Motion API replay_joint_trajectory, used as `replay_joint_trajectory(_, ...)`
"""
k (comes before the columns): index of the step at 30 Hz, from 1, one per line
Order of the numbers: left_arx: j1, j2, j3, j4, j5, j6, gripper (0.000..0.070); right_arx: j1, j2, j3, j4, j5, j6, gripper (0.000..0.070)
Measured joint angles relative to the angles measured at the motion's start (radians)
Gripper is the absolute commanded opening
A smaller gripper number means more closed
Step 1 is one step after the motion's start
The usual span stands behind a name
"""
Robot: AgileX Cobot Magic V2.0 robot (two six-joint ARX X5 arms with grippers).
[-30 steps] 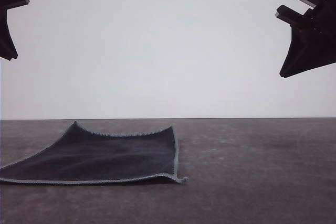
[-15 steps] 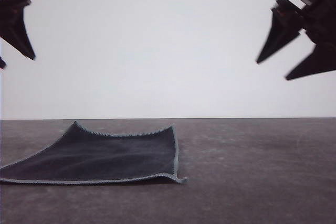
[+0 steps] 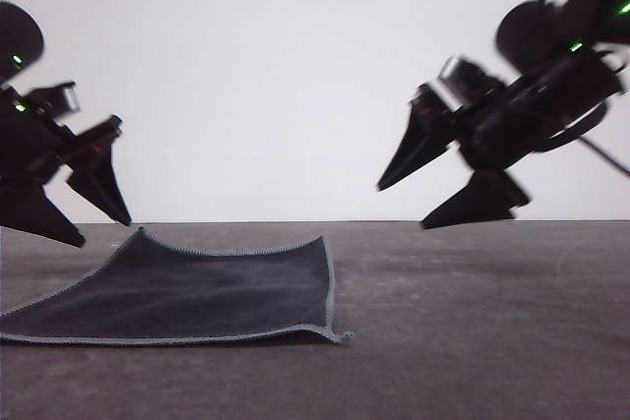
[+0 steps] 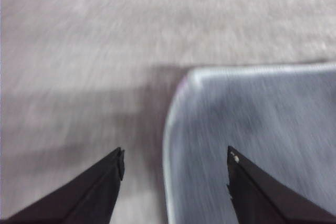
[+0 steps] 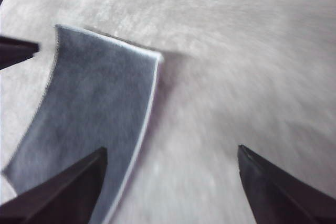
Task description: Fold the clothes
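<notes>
A: Left to right, quick. Left end effector [image 3: 103, 230] in the front view?

B: At the far left edge, above the worktop [image 3: 472, 322], fingers spread wide, nothing between them. Tips point down and right, close over the cloth's far-left corner, no contact visible. Green lights on the arm behind it.

A: Left wrist view?

B: Same left end effector [image 4: 176, 158], wide apart. One fingertip sits over bare worktop [image 4: 79, 51], the other over the cloth [image 4: 252, 124]. The cloth's pale stitched edge curves round a corner between the two fingers. Picture is blurred.

A: Cloth [image 3: 187, 292] position?

B: Left half of the worktop, lying flat and unfolded, dark charcoal face up, grey stitched edging all round. Near-right corner curls up slightly. Far edge dips a bit between its two far corners.

A: Right end effector [image 3: 404, 206]?

B: Right of centre in the front view, in the air above the worktop, well apart from the cloth's right edge. Fingers wide, empty, tips pointing down and left. Motion-blurred, green lights on the arm.

A: Right wrist view?

B: Right end effector [image 5: 170, 153] spread wide. One fingertip over the cloth [image 5: 94, 108], the other over bare worktop [image 5: 252, 66]. The cloth's right edge runs between them. A dark finger of the other end effector pokes in near the cloth's far corner.
</notes>
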Motion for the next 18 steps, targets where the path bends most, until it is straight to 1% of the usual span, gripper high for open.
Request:
replay_joint_trajectory(4,0.000,0.094,0.097,-0.025,0.025,0.017,0.0382,0.021,0.104,0.104,0.000,-0.007,0.021,0.0506)
replay_joint_trajectory(11,0.000,0.210,0.256,-0.094,0.072,0.049,0.0382,0.045,0.216,0.239,-0.001,-0.030,0.061,0.0506)
replay_joint_trajectory(13,0.000,0.227,0.284,-0.109,0.076,0.052,0.0382,0.054,0.240,0.260,-0.001,-0.033,0.073,0.0506)
replay_joint_trajectory(18,0.000,0.237,0.290,-0.143,0.079,0.071,0.0382,0.091,0.278,0.268,0.002,-0.033,0.090,0.0505)
